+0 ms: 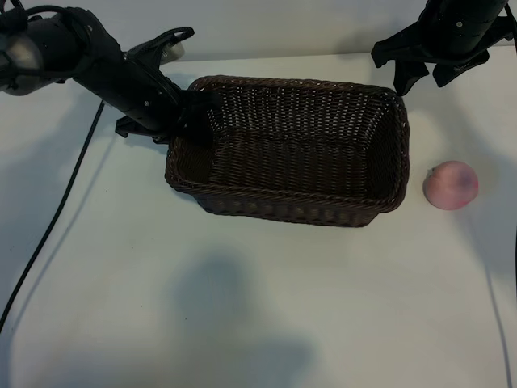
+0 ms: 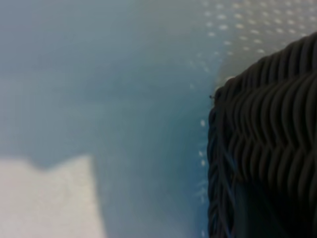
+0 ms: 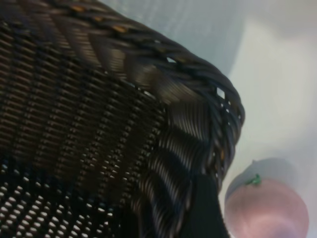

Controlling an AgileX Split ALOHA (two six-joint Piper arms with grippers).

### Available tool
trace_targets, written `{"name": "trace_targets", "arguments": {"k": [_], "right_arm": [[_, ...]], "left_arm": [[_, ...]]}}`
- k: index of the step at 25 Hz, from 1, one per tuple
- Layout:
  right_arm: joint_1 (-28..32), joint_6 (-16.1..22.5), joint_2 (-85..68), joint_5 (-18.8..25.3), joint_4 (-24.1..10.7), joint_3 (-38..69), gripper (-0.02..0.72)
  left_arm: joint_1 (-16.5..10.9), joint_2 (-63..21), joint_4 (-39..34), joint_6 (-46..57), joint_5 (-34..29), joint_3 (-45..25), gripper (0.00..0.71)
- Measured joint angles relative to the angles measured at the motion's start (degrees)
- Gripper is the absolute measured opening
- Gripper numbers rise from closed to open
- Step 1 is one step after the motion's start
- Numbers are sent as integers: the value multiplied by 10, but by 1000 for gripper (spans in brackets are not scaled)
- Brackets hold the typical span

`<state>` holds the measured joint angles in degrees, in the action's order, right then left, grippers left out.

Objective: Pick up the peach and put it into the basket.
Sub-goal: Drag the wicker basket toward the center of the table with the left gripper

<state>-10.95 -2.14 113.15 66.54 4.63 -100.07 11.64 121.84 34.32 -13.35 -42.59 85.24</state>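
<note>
The dark-brown woven basket (image 1: pixel 291 212) stands mid-table, with nothing in it. The pale-pink peach (image 1: pixel 451 184) lies on the table just past the basket's right end, touching nothing. My left gripper (image 1: pixel 194 117) reaches in from the upper left and is shut on the basket's left rim; in the left wrist view the wicker wall (image 2: pixel 267 124) fills one side. My right gripper (image 1: pixel 422 79) hangs open above the basket's far right corner, holding nothing. The right wrist view shows that corner's rim (image 3: pixel 148 59), one dark finger (image 3: pixel 203 208), and the peach (image 3: pixel 267 208) beyond it.
A black cable (image 1: pixel 56 218) runs down the table's left side. The white tabletop (image 1: pixel 242 315) stretches in front of the basket, with the arms' shadows on it.
</note>
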Motion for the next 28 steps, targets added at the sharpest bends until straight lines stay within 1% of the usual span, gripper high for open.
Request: {"name": "trace_targets", "arguments": {"k": [4,14,20,21,23,25,27,28], "right_arm": [[0,0,0,0,0,0,527],[0,0,0,-1,0,0,527],[0,0,0,-1,0,0,527],[0,0,0,-1,0,0,527],[0,0,0,-1,0,0,527],[0,0,0,-1,0,0,527],[0,1,0,-1,0,0,527],[0,3,0,-1,0,0,527]], "left_arm": [[0,2,-7,0,14,0,212],[0,16,-8,41,19,4,204],[0,18,-3,44,20,5,204],[0,18,-2,45,21,5,213],[0,18,2,46,21,5,271],[0,17,3,48,21,5,382],[0,6,-3,54,22,5,520],[0,0,-10,61,22,5,568]]}}
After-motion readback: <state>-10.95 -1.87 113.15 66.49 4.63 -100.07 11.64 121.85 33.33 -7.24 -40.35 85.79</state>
